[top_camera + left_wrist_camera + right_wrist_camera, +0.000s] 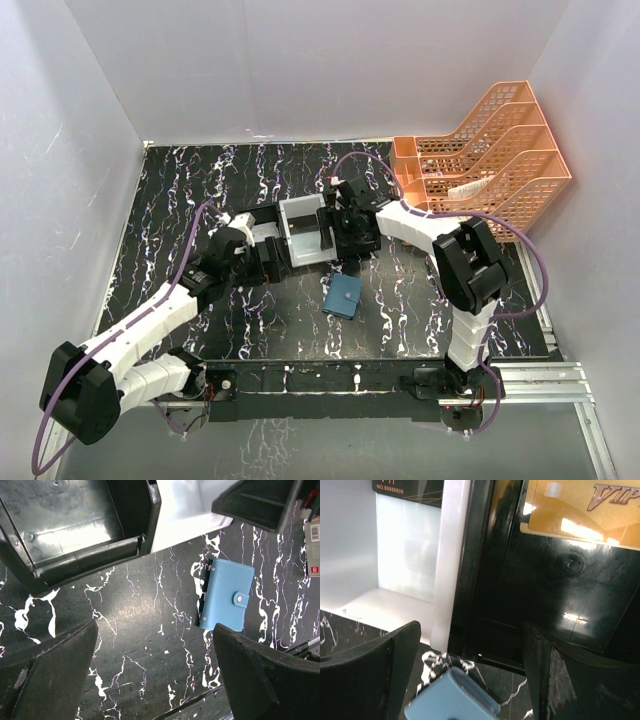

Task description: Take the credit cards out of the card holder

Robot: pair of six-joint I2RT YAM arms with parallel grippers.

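The blue card holder point(342, 296) lies shut on the marbled table just in front of the tray; its snap tab shows in the left wrist view point(225, 596). A gold credit card point(585, 510) lies in the tray's black right compartment. A dark credit card point(407, 487) lies in the white middle compartment. My right gripper point(470, 680) hangs open over the tray's front edge, with the card holder point(450, 700) just below it and nothing between its fingers. My left gripper point(155, 680) is open above bare table, left of the holder.
The three-compartment tray point(300, 232) stands at mid-table, and its black left compartment point(75, 520) is close ahead of my left gripper. A white box with a red mark point(312, 545) lies right of the holder. Orange stacked file trays point(490, 150) fill the back right corner.
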